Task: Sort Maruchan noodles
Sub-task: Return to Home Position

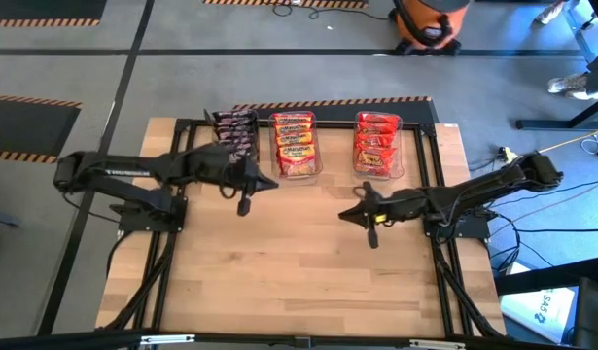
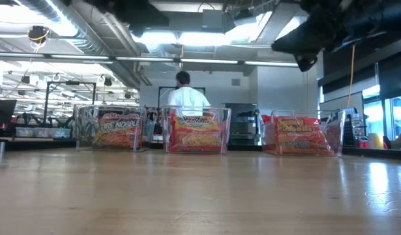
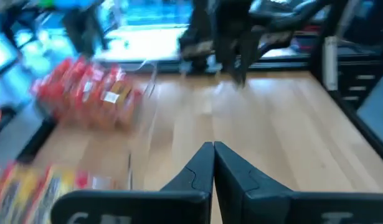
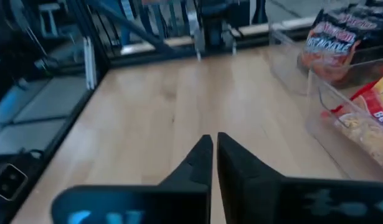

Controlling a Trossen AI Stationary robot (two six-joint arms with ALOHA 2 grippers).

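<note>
Wooden table (image 1: 299, 282) carried three clear bins (image 2: 226, 130) along its far edge: black noodle packs (image 1: 234, 129) left, orange-yellow packs (image 1: 296, 144) middle, red packs (image 1: 376, 144) right. Left gripper (image 3: 213, 146) and right gripper (image 4: 213, 137) hung above bare wood before the bins, each empty, fingers pressed together.

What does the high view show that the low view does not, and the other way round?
Only the high view: the left arm and right arm whole, reaching inward over the table. Only the low view: a person behind the bins, and the packs' front labels. Both: three clear bins holding black packs, yellow packs, red packs.
</note>
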